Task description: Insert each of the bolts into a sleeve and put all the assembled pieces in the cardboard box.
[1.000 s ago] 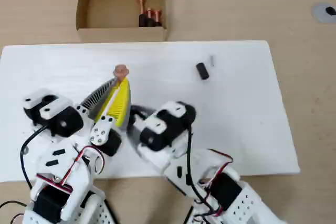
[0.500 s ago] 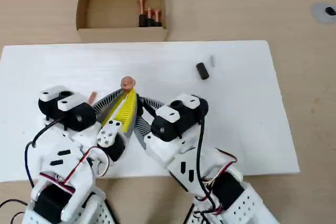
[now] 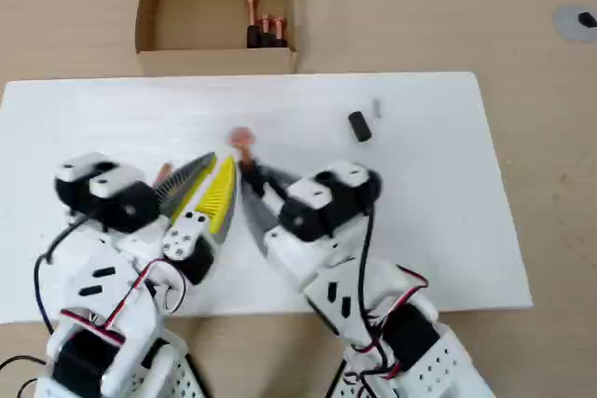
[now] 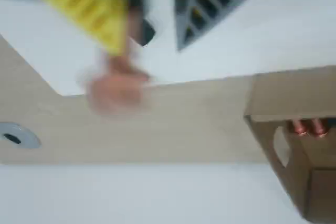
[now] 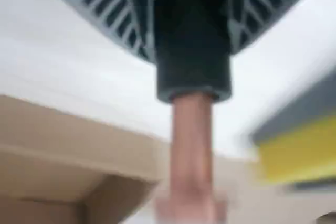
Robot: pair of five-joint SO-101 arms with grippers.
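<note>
Copper bolt (image 5: 191,145) could slide out of sleeve (image 5: 193,72), pinched in right gripper (image 3: 252,177), short of box (image 3: 205,61); left gripper (image 3: 217,163) spread.

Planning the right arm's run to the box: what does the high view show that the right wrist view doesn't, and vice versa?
High view's extras: the loose sleeve lying on the white board, three assembled pieces inside the cardboard box, and the left gripper standing open. Right wrist view's extra: a close look at the right gripper shut on a black sleeve with the copper bolt sticking well out of it. Shared: that held bolt, what looks like the box, the board, the left gripper's yellow finger.
</note>
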